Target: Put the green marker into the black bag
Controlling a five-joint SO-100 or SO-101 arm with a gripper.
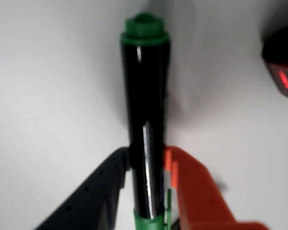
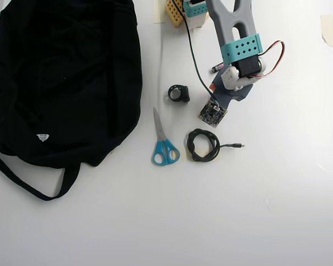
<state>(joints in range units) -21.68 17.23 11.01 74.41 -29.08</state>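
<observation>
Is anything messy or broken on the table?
Nothing looks broken or spilled. The gripper is closed on the green marker. The black bag lies slumped, its strap trailing. The scissors, coiled cable and a small black ring lie loosely scattered.

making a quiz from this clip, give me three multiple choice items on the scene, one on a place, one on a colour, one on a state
1. In the overhead view, the black bag lies where?
A. left side
B. right side
C. bottom centre

2. What colour are the scissors' handles?
A. red
B. blue
C. yellow

3. In the wrist view, what is the claw doing?
A. open over a bare table
B. shut on the green marker
C. shut on the scissors

Answers: 1 A, the bag fills the upper left; 2 B, the handles are bright blue; 3 B, the black and orange fingers press the marker's barrel from both sides.
</observation>
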